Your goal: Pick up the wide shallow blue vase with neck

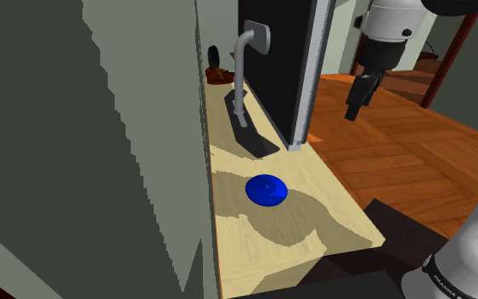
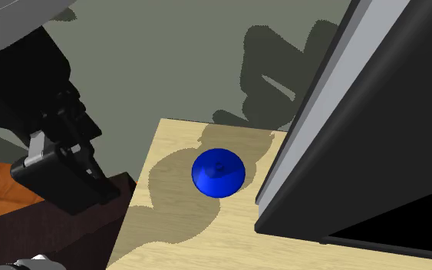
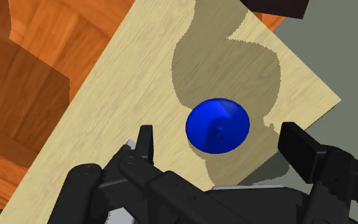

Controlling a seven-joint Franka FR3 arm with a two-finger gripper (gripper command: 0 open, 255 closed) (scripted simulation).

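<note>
A: Entry one?
B: Pale wooden counter (image 1: 339, 204). A grey bent pipe (image 1: 238, 76) on a dark base stands at its twelve o'clock end.
A: Entry two?
B: Black grey-edged panel (image 1: 271, 68), at one o'clock. Orange plank floor (image 1: 415, 144), at three.

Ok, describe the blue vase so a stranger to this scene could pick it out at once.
Find the pale wooden counter running along the grey-green wall. Between the tall black panel with the grey bent fixture and the counter's end by the robot's stand sits the vase. It is the one blue thing there: a low round disc with a small central neck.
</note>
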